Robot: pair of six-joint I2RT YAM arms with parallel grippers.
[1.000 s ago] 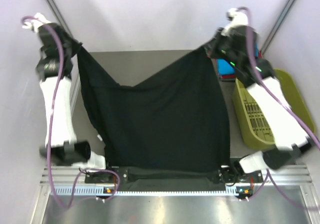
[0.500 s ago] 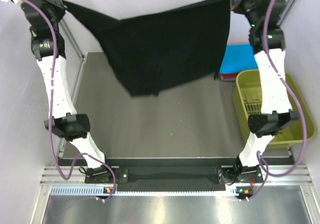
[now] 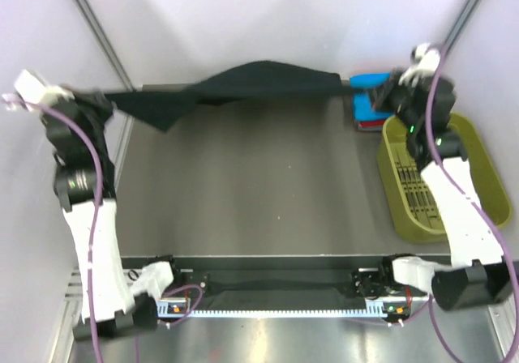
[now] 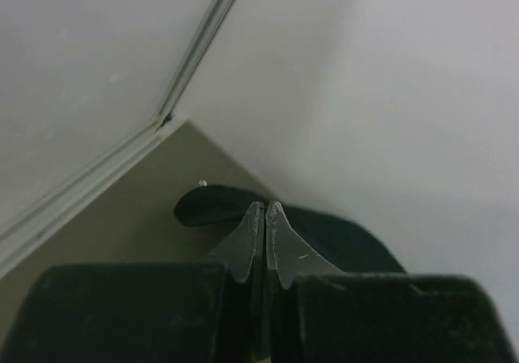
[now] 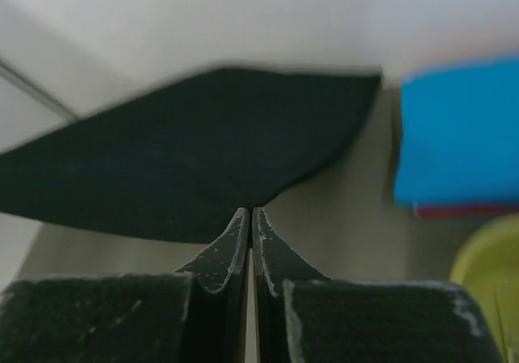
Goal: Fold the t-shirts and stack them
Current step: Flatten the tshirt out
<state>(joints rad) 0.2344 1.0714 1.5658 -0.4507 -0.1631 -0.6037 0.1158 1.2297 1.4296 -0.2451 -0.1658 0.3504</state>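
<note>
Top view shows you the black shirt [image 3: 243,86] stretched in a long, bunched band across the far side of the desk [image 3: 259,193], hanging between the two arms. Your left gripper [image 3: 104,102] holds its left end at the far-left corner, jaws pinched shut on the cloth, and a loose flap droops below that end. Your right gripper [image 3: 381,97] holds the other end at the far right, jaws likewise clamped on the fabric. Both wrist views confirm it: you see each pair of fingers pressed together with black cloth at the tips. Just behind the right gripper lies the folded blue shirt [image 3: 369,81] on top of the red shirt [image 3: 371,123], beside the basket [image 3: 422,193].
</note>
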